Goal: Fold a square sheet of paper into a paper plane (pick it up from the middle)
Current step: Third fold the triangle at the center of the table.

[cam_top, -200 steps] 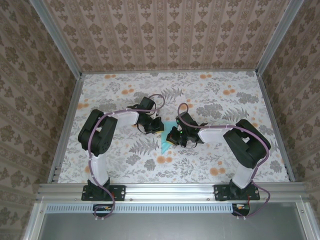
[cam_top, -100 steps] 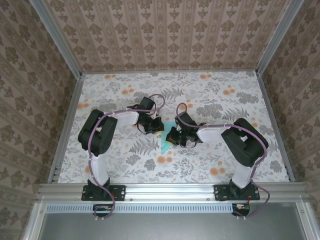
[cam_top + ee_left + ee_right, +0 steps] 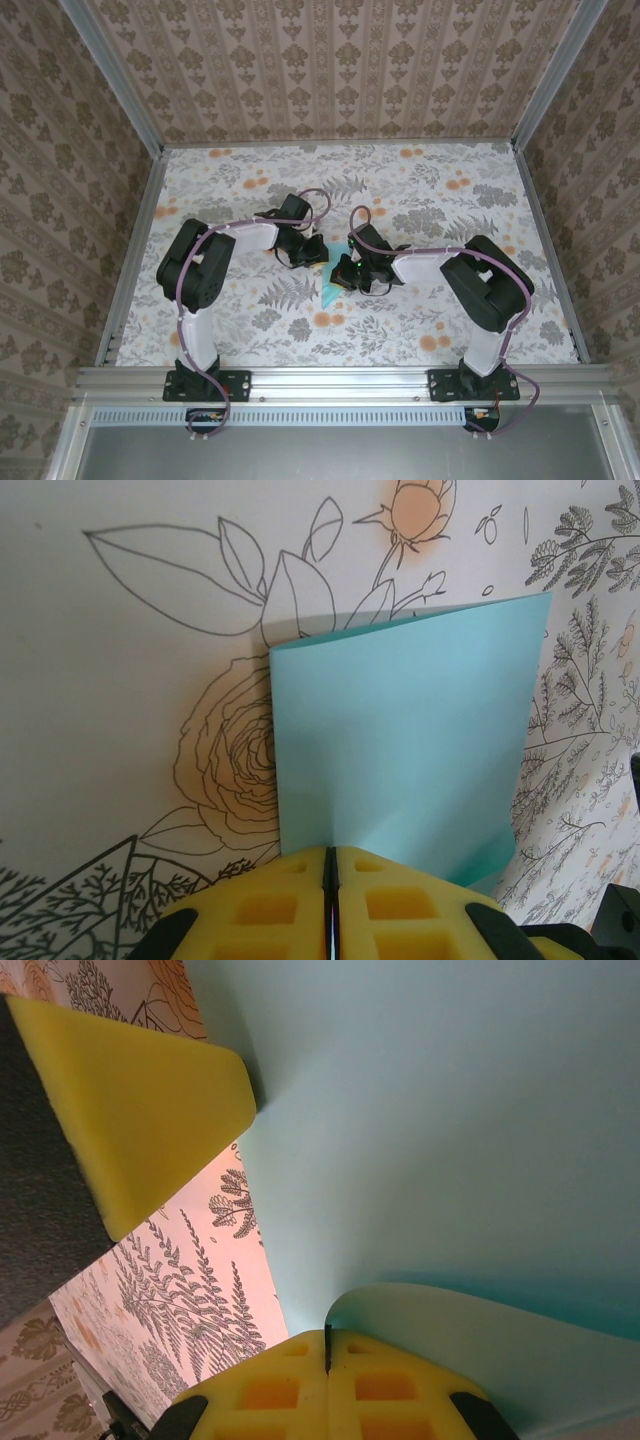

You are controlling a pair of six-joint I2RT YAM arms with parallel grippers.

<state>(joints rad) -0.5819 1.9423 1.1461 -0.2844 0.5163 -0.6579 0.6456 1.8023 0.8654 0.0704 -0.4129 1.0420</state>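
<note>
– At the middle of the table (image 3: 450,200), between the two arms, where exactly is the square sheet of paper (image 3: 400,740)?

– It sits between the grippers, folded over on itself, and it looks raised above the table rather than lying flat. The left gripper (image 3: 330,868) is clamped on the sheet's near edge, with the paper running into the seam between its yellow pads. The right gripper (image 3: 328,1352) is pressed fully together too. A curled flap rises straight from its tips, so I judge that it also pinches the sheet.

– So what could go wrong?

– Two grips on one thin sheet is the main risk. If the arms pull apart or twist unevenly, the paper could tear at a pinch or slide out of one. If they push toward each other, it may buckle and take a stray crease off the intended line.

– Anything else?

– One of the left gripper's fingers (image 3: 140,1100) hangs near the right gripper's tips, so a small drift could knock them together. If either side lets go too soon, the fold may spring open and the sheet droop.
</note>
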